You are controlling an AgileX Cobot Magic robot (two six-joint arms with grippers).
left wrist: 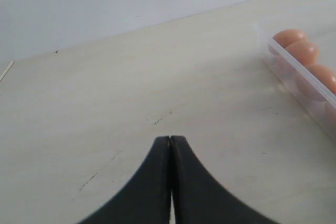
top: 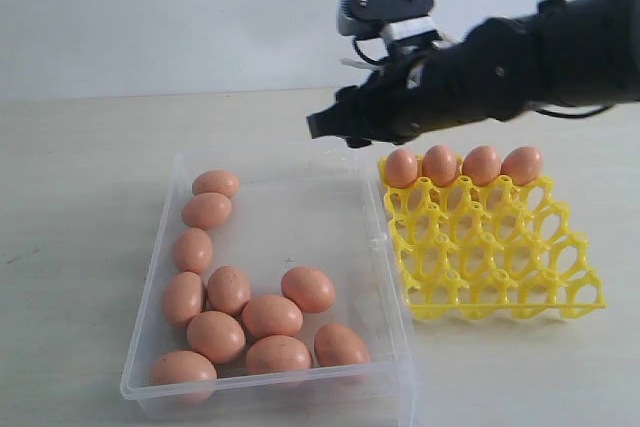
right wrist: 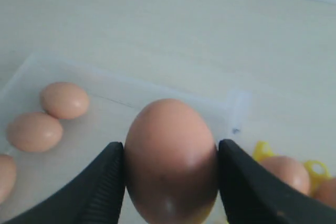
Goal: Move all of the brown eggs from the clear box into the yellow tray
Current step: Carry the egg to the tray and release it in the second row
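Note:
My right gripper is shut on one brown egg, its pads pressing both sides. In the exterior view this gripper hangs above the far right corner of the clear box; the held egg is hidden there by the arm. Several brown eggs lie along the box's left side and front. The yellow tray stands right of the box with several eggs in its back row. My left gripper is shut on nothing over bare table, beside the box wall.
The pale tabletop stretches left of the box and in front of the tray. A white wall closes the back. The tray's three nearer rows of cups stand open.

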